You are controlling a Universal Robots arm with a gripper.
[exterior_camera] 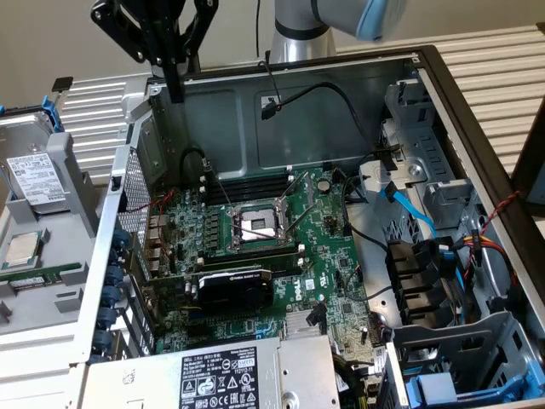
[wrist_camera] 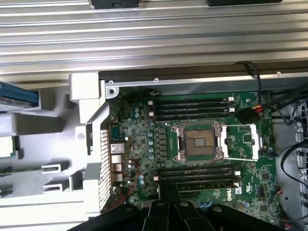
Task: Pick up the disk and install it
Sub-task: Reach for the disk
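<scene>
Both fingers of the gripper (exterior_camera: 176,92) are pressed together on nothing, hanging over the rear corner of the open computer case (exterior_camera: 341,128) and touching no part. The disk (exterior_camera: 36,181) lies well apart on the grey tray (exterior_camera: 51,298) at the exterior view's left, near a processor chip (exterior_camera: 20,250). The case's perforated side wall (exterior_camera: 128,200) stands between gripper and disk.

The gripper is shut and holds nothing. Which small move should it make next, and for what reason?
Probably a sideways shift toward the exterior view's left, to above the disk. The gripper hangs shut and empty over a corner of the case, while the disk lies untouched outside the case, on the grey tray.
</scene>
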